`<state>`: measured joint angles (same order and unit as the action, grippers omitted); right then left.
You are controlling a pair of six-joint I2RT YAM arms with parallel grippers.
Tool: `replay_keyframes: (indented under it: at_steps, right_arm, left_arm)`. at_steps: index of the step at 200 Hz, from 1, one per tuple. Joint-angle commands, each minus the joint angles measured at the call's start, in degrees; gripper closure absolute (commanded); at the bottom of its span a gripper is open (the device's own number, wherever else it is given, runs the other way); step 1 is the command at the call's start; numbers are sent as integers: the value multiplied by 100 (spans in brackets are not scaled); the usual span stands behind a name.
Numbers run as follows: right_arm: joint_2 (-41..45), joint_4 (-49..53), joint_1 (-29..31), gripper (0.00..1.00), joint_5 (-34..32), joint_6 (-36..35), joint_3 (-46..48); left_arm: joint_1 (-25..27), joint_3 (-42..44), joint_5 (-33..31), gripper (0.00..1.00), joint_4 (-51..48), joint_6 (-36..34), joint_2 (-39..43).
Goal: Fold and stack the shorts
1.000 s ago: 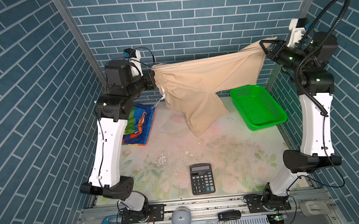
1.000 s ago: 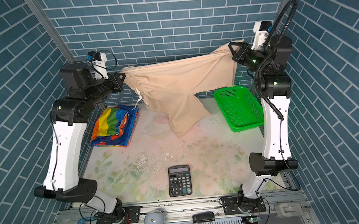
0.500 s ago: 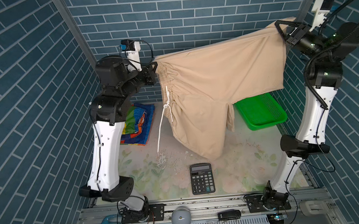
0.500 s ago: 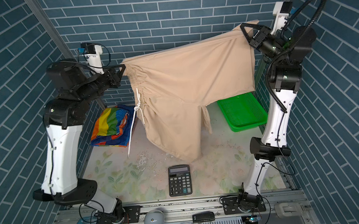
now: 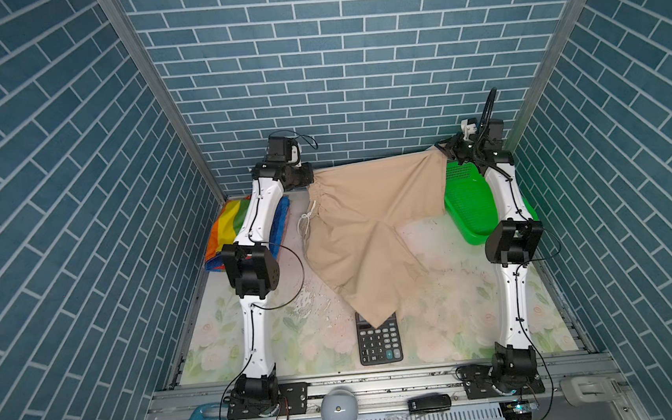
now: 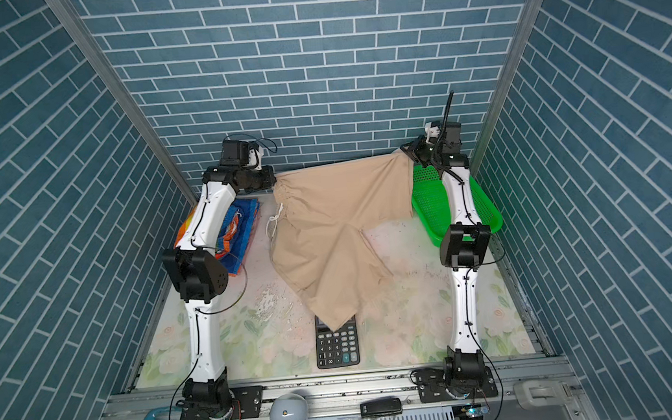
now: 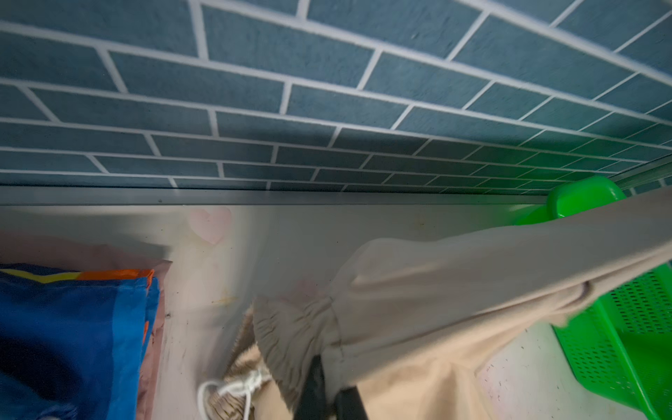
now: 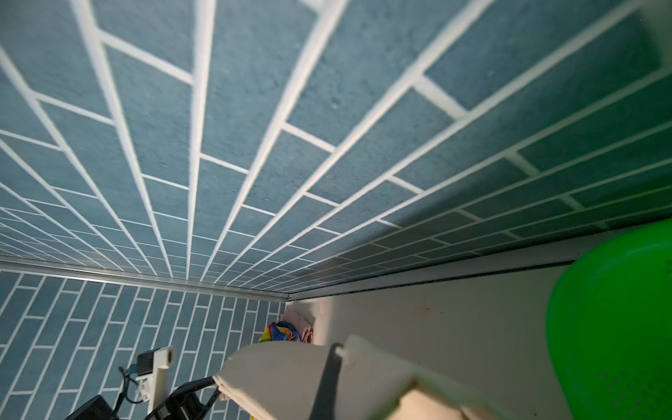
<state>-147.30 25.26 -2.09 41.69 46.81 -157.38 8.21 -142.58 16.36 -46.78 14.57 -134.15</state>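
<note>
Beige shorts (image 5: pixel 365 233) across calculator (image 5: pixel 379 341) display; pink shorts (image 7: pixel 109 252) mostly beneath rainbow-striped shorts (image 7: pixel 72 327).

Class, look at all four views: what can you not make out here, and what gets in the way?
- Calculator display: both top views, covered by the beige shorts tip.
- Pink shorts: top views, hidden under the rainbow shorts and the left arm; left wrist view shows only an edge.
- Left gripper: left wrist view, tips buried in cloth, cut off by the frame.
- Right gripper: right wrist view, tips wrapped in blurred cloth.
</note>
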Motion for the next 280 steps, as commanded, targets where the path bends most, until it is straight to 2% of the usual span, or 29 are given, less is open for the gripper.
replay_keyframes:
  at_steps: [1, 41, 67, 90, 123, 147, 171, 192, 210, 227, 243, 259, 280]
  right_arm:
    - [412, -518, -498, 100, -1150, -681, -344]
    - [872, -229, -458, 100, -1030, -836, -297]
    - [1628, 549, -99, 100, -960, -1407, 645]
    - [2918, 334, 266, 100, -1025, -1497, 2763]
    - [4813, -226, 1018, 100, -1398, -1596, 5713]
    - [5904, -579, 1699, 100, -1806, -1337, 7767]
    - [6667, -1133, 2426, 100, -2137, -790, 9657]
    - [6911, -1495, 3047, 100, -2318, -389, 10781]
    - [6928, -1781, 3505, 100, -2389, -135, 11299]
    - [6776, -1729, 3883, 100, -2448, -110, 11370]
    - [6508, -1739, 4137, 100, -2369, -110, 11358]
    - [6306, -1733, 4376, 100, -2377, -106, 11345]
    - [6074, -1371, 4551, 100, -2325, -330, 11164]
  left_arm:
    - [-570, -488, -856, 100, -184, 79, -120]
    - [-696, -792, -357, 100, 111, 518, -630]
    - [-793, -620, -347, 98, 157, 382, -633]
    - [-1020, -359, -260, 91, 30, 217, -537]
    - [-1417, 417, -16, 90, 89, -21, -201]
    - [-1510, 921, 50, 89, 134, -321, 8]
    - [-1513, 1429, 81, 85, 255, -518, 181]
    - [-1530, 1791, -19, 83, 353, -564, 236]
    - [-1535, 1977, -18, 83, 392, -578, 231]
    - [-1541, 2149, -236, 82, 400, -599, 220]
    - [-1558, 2197, -520, 69, 288, -613, 168]
    - [-1570, 2282, -520, 65, 275, -613, 156]
    - [-1576, 2353, -554, 45, 266, -582, 213]
